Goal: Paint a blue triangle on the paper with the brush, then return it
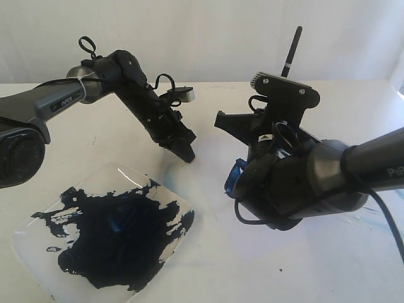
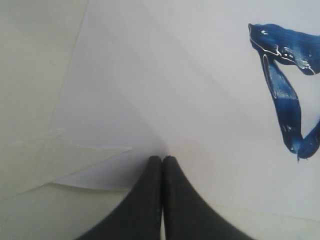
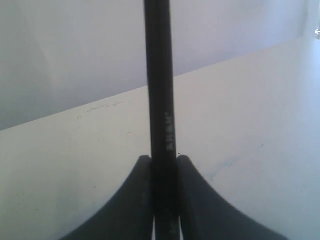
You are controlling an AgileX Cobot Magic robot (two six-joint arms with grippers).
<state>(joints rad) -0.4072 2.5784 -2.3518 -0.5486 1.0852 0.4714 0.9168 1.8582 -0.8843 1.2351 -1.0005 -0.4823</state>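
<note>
Left end effector (image 2: 162, 160): clenched, fingers pressed together w/ nothing between them. Its tips hover well above the thin, pale bluish-white rectangular paper (image 2: 175, 75), near the sheet's edge. The tips are not touching the paper.

Right end effector (image 3: 164, 160): grasping the long thin black-handled brush (image 3: 160, 75). The handle is clamped between both fingers and stands approx upright, its end sticking up above the arm in the ext. view. Bristle tip is hidden.

The blue triangle (image 2: 287, 100), a thick mid-blue outline w/ an unpainted centre and one pointed corner, lies on the paper, well off to the side of the left tips. In the ext. view it is mostly hidden behind the right arm.

The clear square plastic plate (image 1: 25, 230) holds a dark navy paint puddle (image 1: 120, 230). It sits on the cream desk (image 2: 30, 75), below the left arm in the ext. view.
</note>
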